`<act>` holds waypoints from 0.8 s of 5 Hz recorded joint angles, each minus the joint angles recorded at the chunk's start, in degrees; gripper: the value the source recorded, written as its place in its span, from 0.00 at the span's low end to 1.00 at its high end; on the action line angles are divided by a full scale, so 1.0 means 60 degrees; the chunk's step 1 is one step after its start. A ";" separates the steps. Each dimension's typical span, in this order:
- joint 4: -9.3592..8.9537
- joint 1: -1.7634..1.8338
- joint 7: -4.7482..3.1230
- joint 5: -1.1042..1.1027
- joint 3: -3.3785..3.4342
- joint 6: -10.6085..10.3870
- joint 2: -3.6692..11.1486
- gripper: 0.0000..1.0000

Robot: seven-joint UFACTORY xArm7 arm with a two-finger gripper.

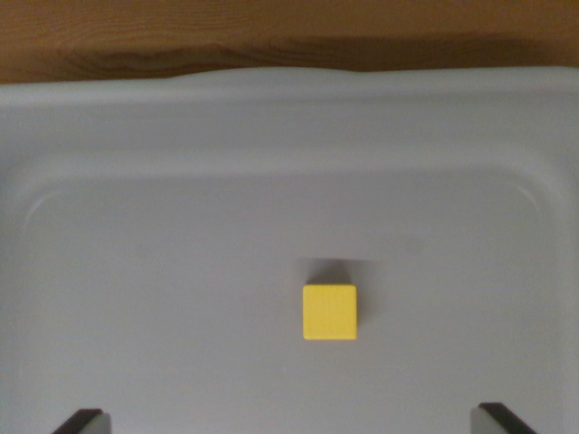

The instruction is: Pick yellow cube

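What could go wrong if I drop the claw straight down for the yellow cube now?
1. The yellow cube sits right of the midpoint between the claw fingertips in the wrist view, so one finger may reach it first and shove it.
2. The grey tray floor looks smooth; a nudged cube could slide or twist.
3. Only the fingertips show, so height above the tray is hard to judge; descending too far could hit it.

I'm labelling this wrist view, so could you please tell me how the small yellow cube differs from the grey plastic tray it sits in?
The small yellow cube is bright and saturated; the grey plastic tray is pale and dull. The cube is compact, with sharp square edges, while the tray spreads across nearly the whole view, with rounded corners and a raised rim. The cube casts a small shadow on the tray's floor. Both look smooth and plain.
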 joint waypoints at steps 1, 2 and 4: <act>0.0000 0.0000 0.0000 0.0000 0.0000 0.0000 0.0000 0.00; -0.0195 -0.0022 -0.0087 0.0041 0.0005 -0.0320 0.0200 0.00; -0.0415 -0.0046 -0.0185 0.0088 0.0011 -0.0680 0.0426 0.00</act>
